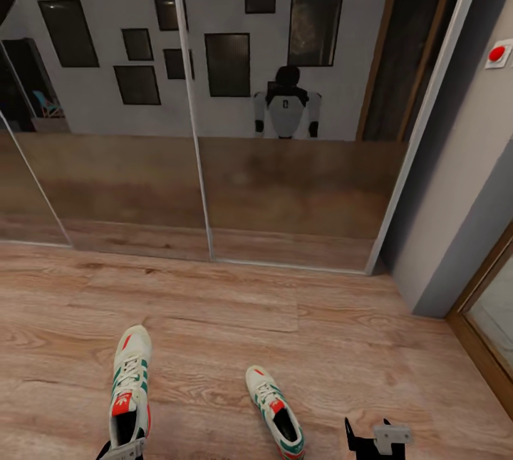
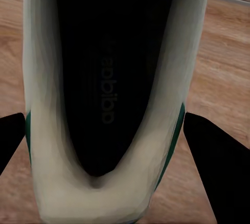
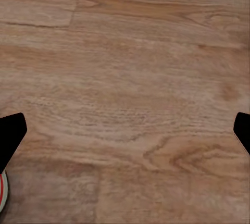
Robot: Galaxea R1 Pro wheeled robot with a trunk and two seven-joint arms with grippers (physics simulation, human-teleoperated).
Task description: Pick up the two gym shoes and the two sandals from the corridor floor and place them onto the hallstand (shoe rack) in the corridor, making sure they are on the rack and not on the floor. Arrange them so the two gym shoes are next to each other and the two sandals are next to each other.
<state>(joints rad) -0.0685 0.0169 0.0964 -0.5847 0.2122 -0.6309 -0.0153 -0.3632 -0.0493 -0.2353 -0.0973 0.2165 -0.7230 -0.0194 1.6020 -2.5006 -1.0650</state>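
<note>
Two white gym shoes with teal stripes and red tongues are in front of me, the left one held up off the corridor floor [image 1: 235,303] and the right one lying on it, toes pointing away from me. My left gripper [image 1: 121,451] [image 2: 105,146] is at the heel of the left gym shoe [image 1: 130,385] [image 2: 47,172], and its black fingers [image 2: 216,166] press against both sides of the heel. The right gym shoe [image 1: 274,410] lies apart; a sliver of it [image 3: 2,193] edges the right wrist view. My right gripper [image 1: 374,438] [image 3: 130,130] hangs open over bare planks to the right of that shoe. The sandals and the hallstand are out of view.
Mirrored sliding doors [image 1: 114,175] stand straight ahead and reflect the robot [image 1: 286,110] and the framed pictures. A grey wall with a red button [image 1: 496,53] closes the right side, with a wooden door frame [image 1: 484,331] below it. Wood floor stretches between the shoes and the mirror.
</note>
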